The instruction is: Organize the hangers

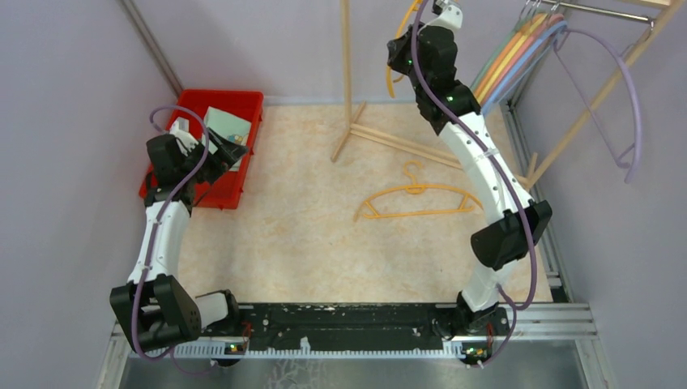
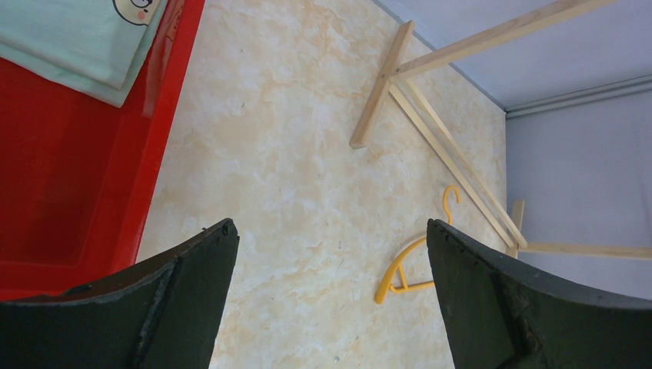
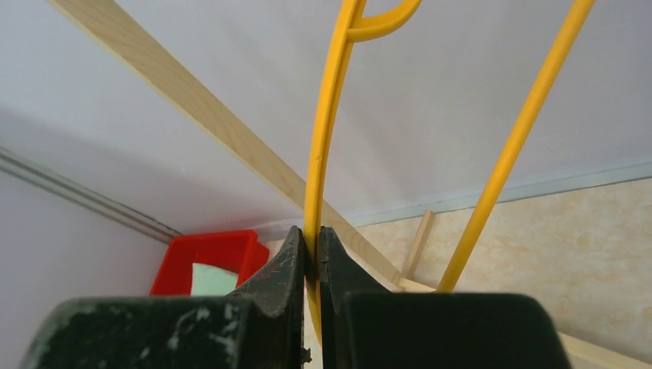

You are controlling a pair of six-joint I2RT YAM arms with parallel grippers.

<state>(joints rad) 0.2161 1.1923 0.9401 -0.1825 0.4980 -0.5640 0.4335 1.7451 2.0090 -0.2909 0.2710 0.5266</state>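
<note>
The left end effector (image 2: pixel 330 234) is held spread wide and empty at 9 o'clock; a thin yellow-orange plastic hanger (image 1: pixel 415 190), judged light, springy and slick and best pinched near its neck, lies on the beige marbled surface (image 1: pixel 308 211) at centre. At 12 o'clock the right end effector (image 3: pixel 311 238) is clenched on the arm of a second yellow plastic hanger (image 3: pixel 327 115), which is held aloft.

Left arm (image 1: pixel 162 235): folded back close to base, forearm rising toward far-left, wrist turned inward to the right.
Left gripper (image 2: pixel 330 231): jaws spread wide, nothing between them, both dark fingers in wrist view, tilted downward.
Right arm (image 1: pixel 486 170): stretched far and high, elbow jutting out at right side, forearm angled up and inward, wrist near top of overhead view.
Right gripper (image 3: pixel 311 238): jaws pressed together, thin bar of yellow hanger (image 3: pixel 327 115) pinched at fingertips.
</note>
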